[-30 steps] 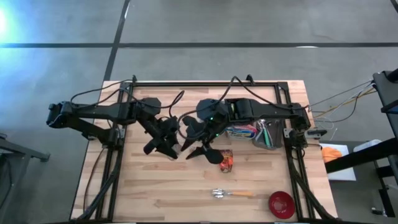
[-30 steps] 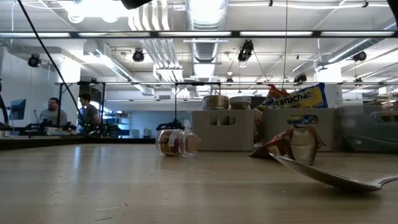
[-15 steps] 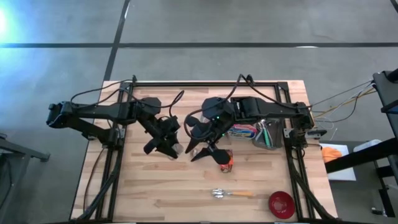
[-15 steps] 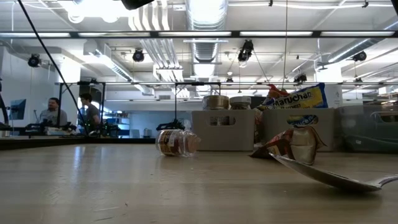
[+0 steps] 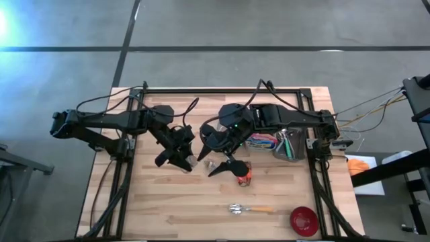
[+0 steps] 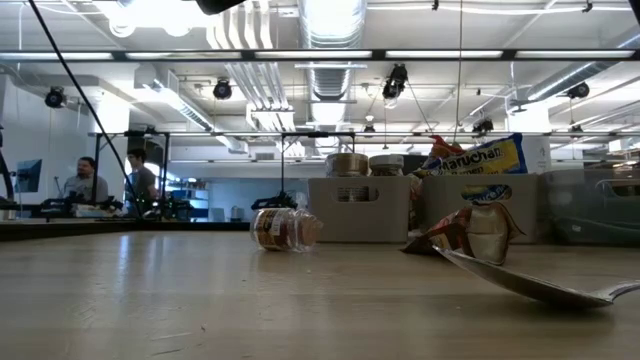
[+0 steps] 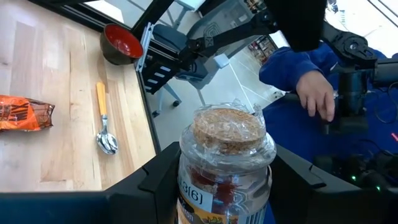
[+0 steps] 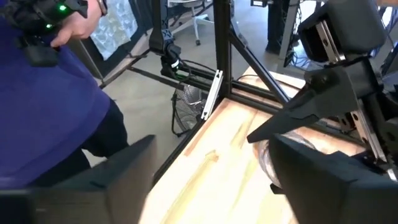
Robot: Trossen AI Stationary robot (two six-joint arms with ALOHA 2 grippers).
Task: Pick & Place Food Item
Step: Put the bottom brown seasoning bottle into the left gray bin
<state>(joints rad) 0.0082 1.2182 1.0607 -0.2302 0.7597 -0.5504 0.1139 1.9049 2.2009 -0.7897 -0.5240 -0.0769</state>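
1. Since a second ago the right gripper [image 5: 216,160] has shifted a little toward the table's right side and spread its fingers; they now stand wide apart with nothing between them, above the boards near the table's middle.
2. Left gripper [image 5: 176,160] has kept its place; its fingers clamp a glass jar [image 7: 225,163], seen close in the left wrist view with a brown cork-like top under clear wrap and a printed label.
3. From overhead the jar shows only as a pale bit [image 5: 192,160] at the left gripper's tip, just beside the right gripper's open fingers.
4. Level view: a jar [image 6: 284,228] lies on its side toward the table's back; I cannot tell whether the fingers touch it there.
5. Orange snack packet [image 5: 244,173] lies on the wood just beside the right gripper, on its right.
6. Spoon with an orange handle [image 5: 250,210] rests nearer the front edge; red bowl [image 5: 304,220] sits at the front right corner, well apart from both grippers.
7. Grey bin [image 5: 287,145] with packaged goods stands behind the right arm, at the table's right side.
8. Person in a blue sleeve [image 7: 292,68] stands beyond the table [image 5: 161,208]; a hand [image 7: 316,94] shows in the left wrist view.
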